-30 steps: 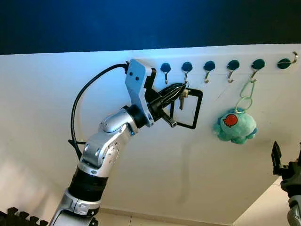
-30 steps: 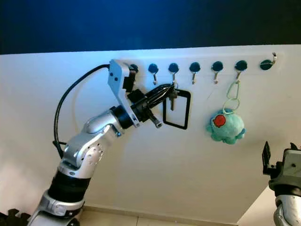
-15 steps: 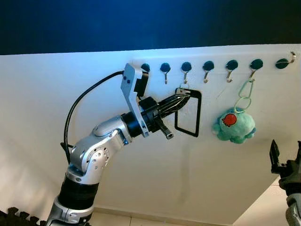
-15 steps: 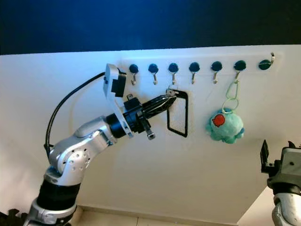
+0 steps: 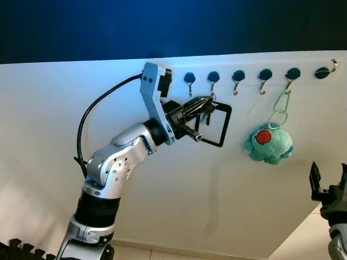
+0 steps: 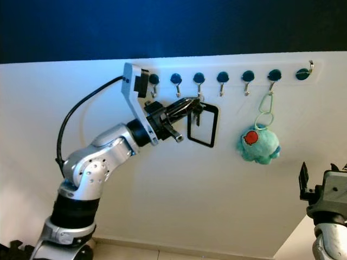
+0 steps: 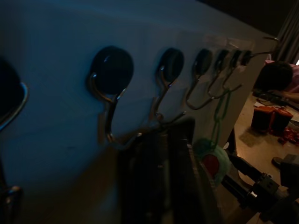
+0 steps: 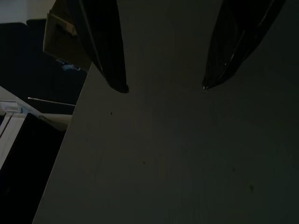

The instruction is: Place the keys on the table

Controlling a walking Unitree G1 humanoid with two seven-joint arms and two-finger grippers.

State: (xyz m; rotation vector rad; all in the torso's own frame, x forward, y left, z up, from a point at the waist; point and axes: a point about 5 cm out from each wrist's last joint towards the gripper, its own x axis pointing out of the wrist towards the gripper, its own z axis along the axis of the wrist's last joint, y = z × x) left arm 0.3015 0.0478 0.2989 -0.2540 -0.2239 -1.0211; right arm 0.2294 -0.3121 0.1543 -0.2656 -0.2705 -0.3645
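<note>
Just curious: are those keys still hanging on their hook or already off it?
Cannot tell: the left gripper is closed on the keys right beneath the hook.

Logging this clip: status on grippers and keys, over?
Left gripper shut on keys at the hook. Right gripper idle, open. Plush keychain hangs clear.

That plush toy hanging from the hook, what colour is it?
The plush toy is teal with a red patch, clearest in the left eye view.

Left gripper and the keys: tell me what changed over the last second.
The left gripper, shut on the keys, dropped and pulled back from the hooks half a second ago, then rose again to the third hook with its black strap. The plush octopus stayed hanging; the right gripper stayed low and open.
</note>
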